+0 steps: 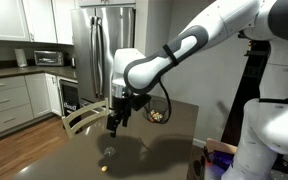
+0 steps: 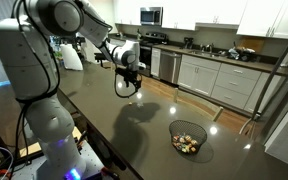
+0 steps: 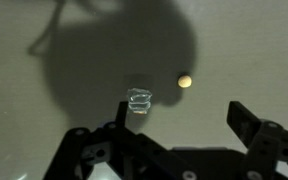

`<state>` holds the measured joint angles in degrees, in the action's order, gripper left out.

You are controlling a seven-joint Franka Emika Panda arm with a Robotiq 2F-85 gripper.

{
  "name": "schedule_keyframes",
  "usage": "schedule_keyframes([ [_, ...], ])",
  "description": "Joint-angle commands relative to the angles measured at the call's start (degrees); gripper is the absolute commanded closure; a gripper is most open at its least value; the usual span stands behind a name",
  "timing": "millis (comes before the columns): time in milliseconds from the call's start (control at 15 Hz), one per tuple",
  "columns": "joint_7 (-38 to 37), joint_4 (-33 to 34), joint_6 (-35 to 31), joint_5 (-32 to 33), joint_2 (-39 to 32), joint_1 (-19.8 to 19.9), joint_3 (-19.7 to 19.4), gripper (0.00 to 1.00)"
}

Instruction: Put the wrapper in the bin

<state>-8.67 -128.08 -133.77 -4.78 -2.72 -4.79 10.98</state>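
The wrapper is a tiny crumpled, shiny whitish scrap lying on the dark table; it shows faintly in an exterior view. My gripper is open and empty, hovering above the table, with the wrapper just off its left finger in the wrist view. The gripper shows in both exterior views, well above the tabletop. The bin is a small round dark see-through container with yellowish bits inside, standing on the table some way from the gripper.
A small yellow speck lies on the table near the wrapper. A chair back stands at the table's edge. Kitchen cabinets and a fridge are behind.
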Motion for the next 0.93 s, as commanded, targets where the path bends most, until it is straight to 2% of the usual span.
schedule_keyframes([
  [0,7.8,10.4,2.3,-0.6,-12.5,-1.0,-1.2,0.0],
  [400,12.7,21.5,4.2,1.9,-25.9,-1.6,-1.7,0.0],
  [867,9.5,28.4,9.6,13.5,-32.3,-6.4,-7.1,0.0],
])
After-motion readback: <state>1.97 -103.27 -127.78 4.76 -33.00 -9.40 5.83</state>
